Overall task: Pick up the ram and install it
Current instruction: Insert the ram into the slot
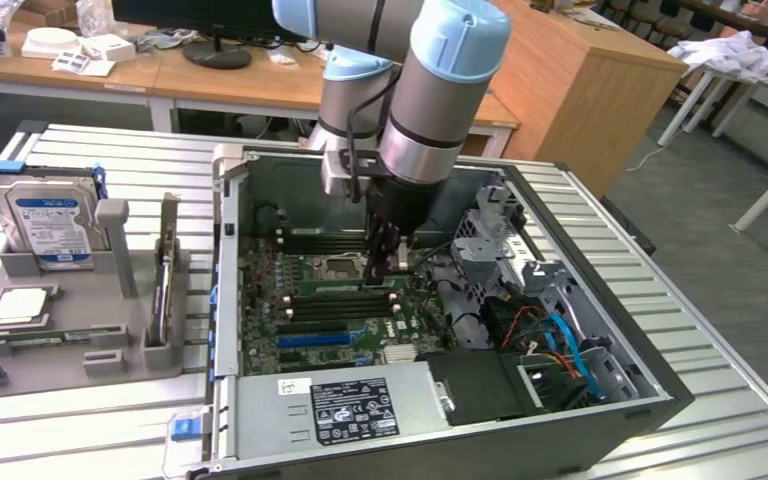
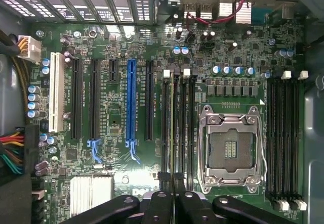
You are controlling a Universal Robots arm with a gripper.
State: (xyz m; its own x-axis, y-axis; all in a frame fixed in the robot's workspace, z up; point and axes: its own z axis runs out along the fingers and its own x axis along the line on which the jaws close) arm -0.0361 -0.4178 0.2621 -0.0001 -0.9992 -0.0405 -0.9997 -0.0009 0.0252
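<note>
The ram (image 2: 174, 128) appears edge-on as a thin greenish strip along the memory slots (image 2: 188, 118) beside the empty CPU socket (image 2: 232, 150). My gripper (image 2: 172, 177) is shut on the near end of this strip, and I cannot tell whether the strip sits fully in its slot. In the exterior view my gripper (image 1: 387, 268) reaches straight down into the open computer case (image 1: 624, 400), its dark fingers at the right end of the slots in front of the CPU socket (image 1: 341, 266).
A grey holder tray (image 1: 91, 340) at the exterior view's left carries a blue-labelled hard drive (image 1: 53, 222) and a square silver CPU chip (image 1: 21, 305). Inside the case are a labelled power supply (image 1: 357, 410) and coloured cables (image 1: 558, 340). A second bank of memory slots (image 2: 286, 138) lies beyond the socket.
</note>
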